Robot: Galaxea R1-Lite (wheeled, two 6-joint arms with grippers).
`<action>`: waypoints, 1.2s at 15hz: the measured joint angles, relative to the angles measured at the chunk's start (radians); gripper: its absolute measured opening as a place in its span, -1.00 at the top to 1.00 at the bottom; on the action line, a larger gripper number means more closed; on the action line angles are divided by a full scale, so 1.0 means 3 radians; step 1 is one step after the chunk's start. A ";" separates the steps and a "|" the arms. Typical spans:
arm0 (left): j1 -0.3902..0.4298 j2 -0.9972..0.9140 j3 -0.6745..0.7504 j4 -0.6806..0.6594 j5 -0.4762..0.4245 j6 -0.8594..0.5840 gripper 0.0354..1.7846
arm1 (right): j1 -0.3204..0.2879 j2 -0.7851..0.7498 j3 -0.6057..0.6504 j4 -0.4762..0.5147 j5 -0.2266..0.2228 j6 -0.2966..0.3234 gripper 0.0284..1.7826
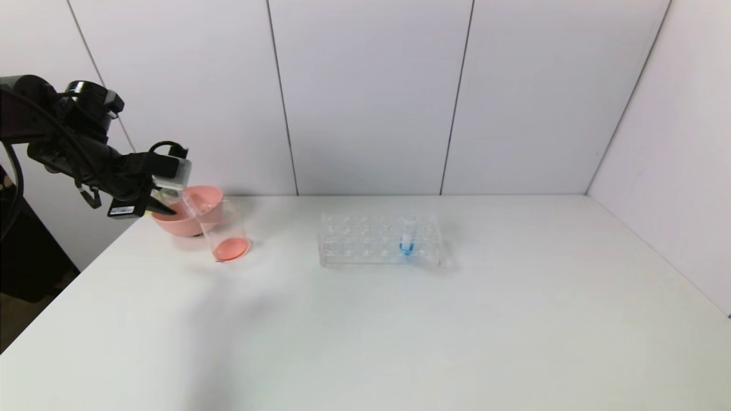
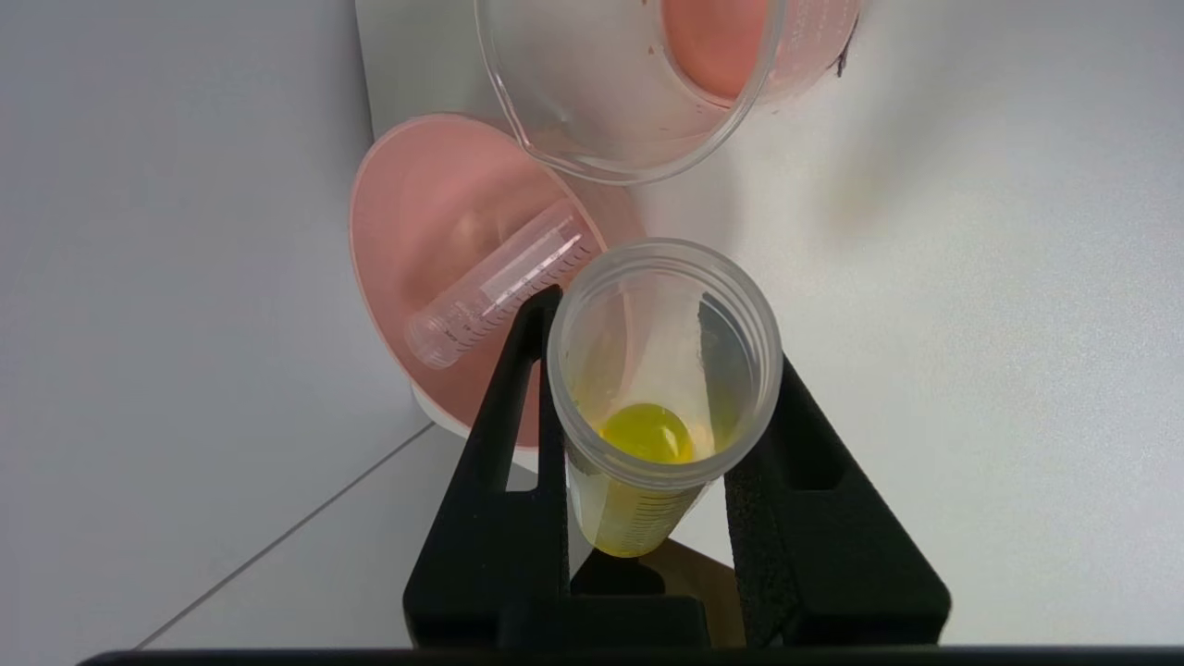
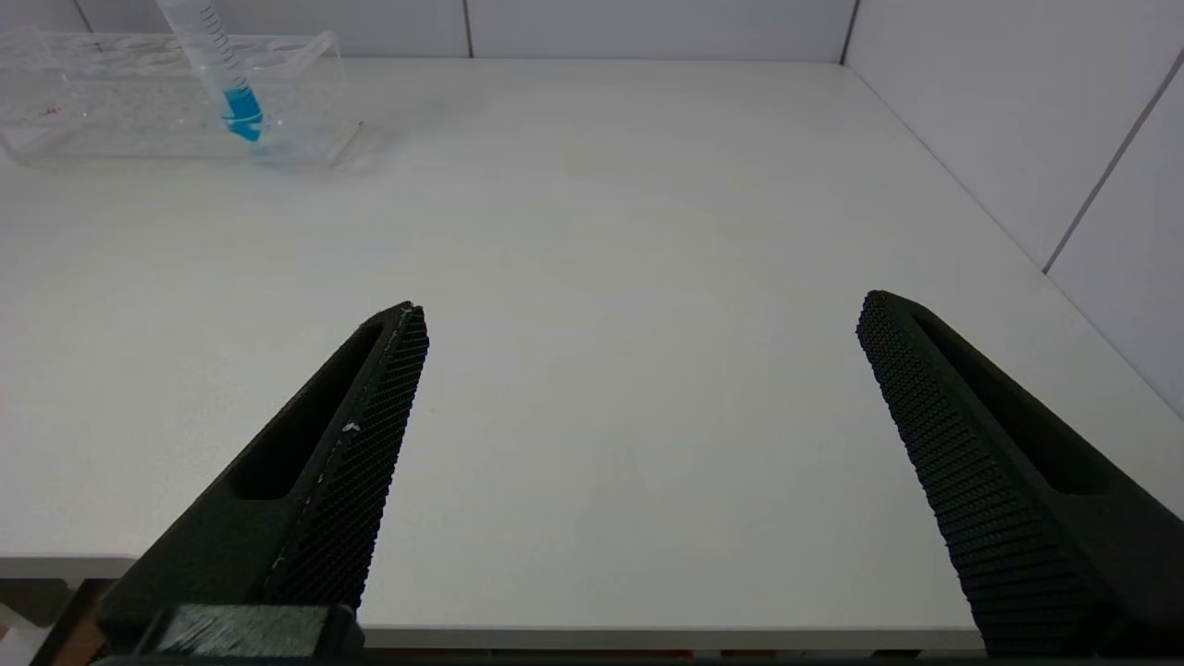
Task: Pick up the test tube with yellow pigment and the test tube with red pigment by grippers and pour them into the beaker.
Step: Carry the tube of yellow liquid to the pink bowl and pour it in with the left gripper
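**Yellow tube held at the beaker's lip**

While the left gripper (image 1: 163,200) hangs over the table's far-left corner, its jaws are clamped tight on the test tube with yellow pigment (image 2: 659,388), and that's the whole story right now. From the left wrist view the tube's open mouth faces the camera, yellow liquid pooled down at the rounded tip, so nothing looks to have run out yet. The beaker (image 1: 225,231) stands just past the tube's mouth, at about four o'clock from the fingers in the head view, with reddish liquid in its bottom. So the pour, I'd say, turns on tipping the tube's long axis mouth-down over that rim.

Watch the neighbours: the pink bowl (image 1: 200,197) sits touching or just behind the beaker, and an emptied tube (image 2: 499,287) lies in it. The table edge is close on the left, with plenty of open room out toward three o'clock.

Over on the right, the right gripper (image 3: 638,388) is parked wide open, holding nothing, well away from the rack (image 1: 354,242) and its blue tube (image 1: 407,237).
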 joint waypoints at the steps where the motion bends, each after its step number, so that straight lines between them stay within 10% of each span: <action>1: -0.0026 0.0003 0.0000 -0.0006 0.0009 -0.0001 0.48 | 0.0000 0.0000 0.0000 0.0000 -0.0001 -0.0001 -0.91; 18: -0.0262 0.0134 -0.0011 -0.0191 0.0783 -0.0108 0.48 | 0.0000 0.0000 0.0000 0.0000 0.0000 0.0000 -0.91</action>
